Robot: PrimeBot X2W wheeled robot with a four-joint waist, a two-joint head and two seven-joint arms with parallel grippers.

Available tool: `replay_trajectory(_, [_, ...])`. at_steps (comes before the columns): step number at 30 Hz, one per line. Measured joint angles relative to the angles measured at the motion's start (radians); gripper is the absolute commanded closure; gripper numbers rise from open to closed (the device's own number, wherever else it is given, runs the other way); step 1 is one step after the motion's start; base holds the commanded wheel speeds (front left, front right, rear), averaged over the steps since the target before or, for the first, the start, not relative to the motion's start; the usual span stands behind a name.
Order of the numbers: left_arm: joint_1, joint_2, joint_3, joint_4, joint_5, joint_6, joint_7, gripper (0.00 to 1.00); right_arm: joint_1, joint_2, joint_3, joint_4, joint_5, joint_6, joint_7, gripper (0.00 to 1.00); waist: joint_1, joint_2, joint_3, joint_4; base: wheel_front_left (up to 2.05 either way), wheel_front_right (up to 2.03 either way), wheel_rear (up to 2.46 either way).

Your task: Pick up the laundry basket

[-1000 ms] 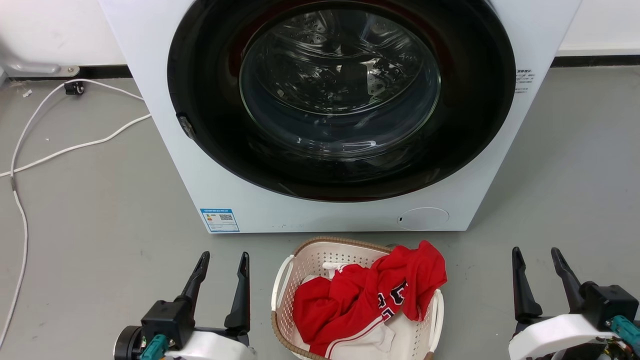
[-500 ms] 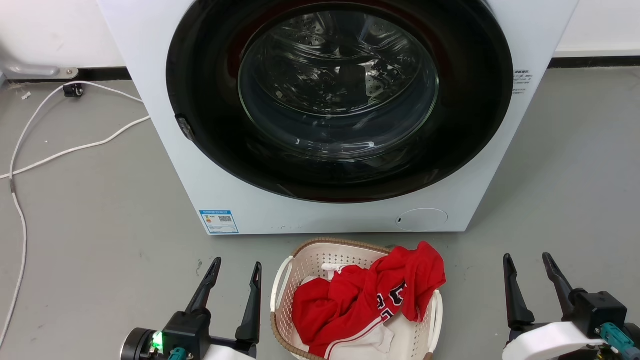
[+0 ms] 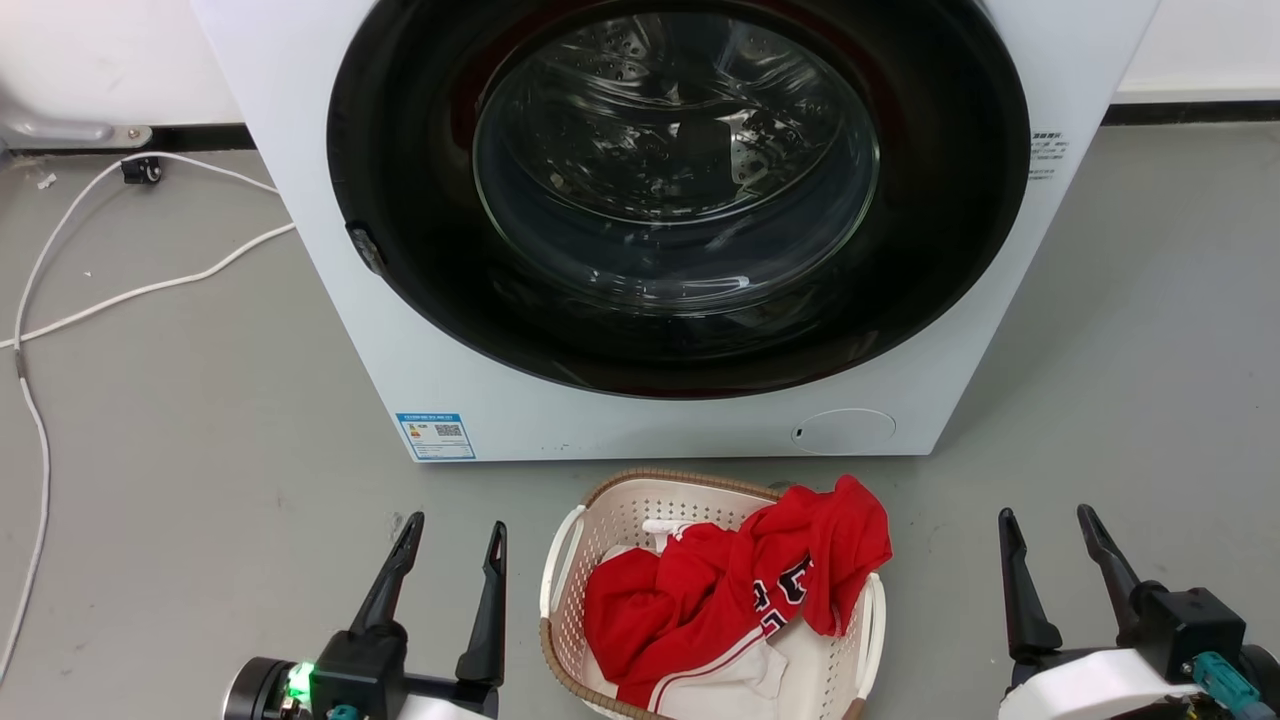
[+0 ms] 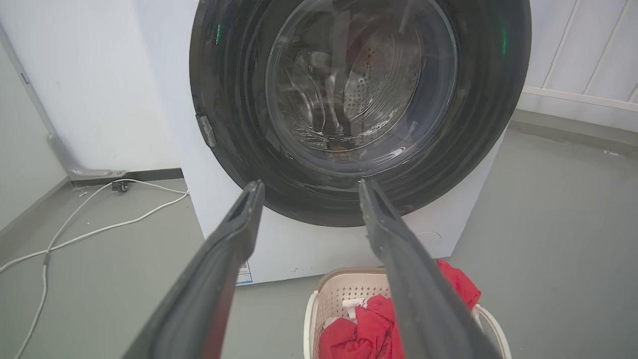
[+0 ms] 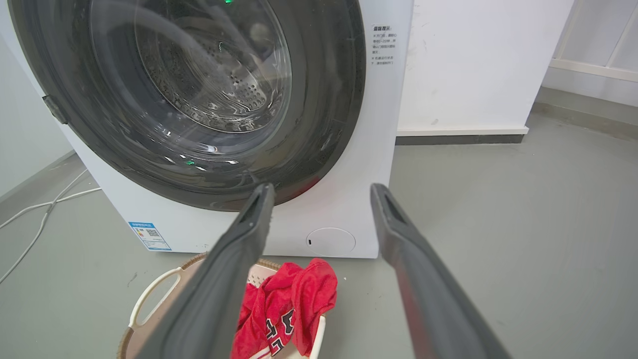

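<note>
The cream-white perforated plastic laundry basket [image 3: 612,512] with the brown woven-look rim is sitting on the grey floor [image 3: 200,420] just in front of the white front-loading washer [image 3: 640,432], with a crumpled red jersey [image 3: 720,590] lying inside. The left gripper [image 3: 456,522] and right gripper [image 3: 1044,512] are flanking it, both spread wide and holding nothing. The right one is holding still and the left is barely shifting, so the lift is still to come.

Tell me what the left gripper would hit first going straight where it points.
Most likely the washer, near the lower edge of its dark door, which the open fingers of the left gripper frame. The laundry basket lies below that line.
</note>
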Motion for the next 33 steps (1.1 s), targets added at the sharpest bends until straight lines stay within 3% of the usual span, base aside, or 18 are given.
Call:
replay_trajectory(5, [0.001,-0.008,0.001,-0.001,0.054,-0.009,-0.006,0.00,0.000,0.000,0.000,0.000,-0.029,0.000,-0.007,0.00,0.0000,0.0000,0.005,-0.001,0.00,0.00,0.00])
replay_trajectory(21, [0.001,-0.022,0.025,0.011,0.054,-0.026,-0.008,0.00,-0.001,0.000,-0.001,0.004,-0.028,0.000,-0.008,0.00,0.0000,0.0000,0.011,-0.002,0.00,0.00,0.00])
replay_trajectory(33, [-0.145,0.003,0.064,0.177,0.052,-0.062,-0.008,0.00,-0.100,-0.001,-0.001,0.134,-0.050,0.000,-0.008,0.00,0.0000,0.0000,0.160,-0.033,0.00,0.00,0.00])
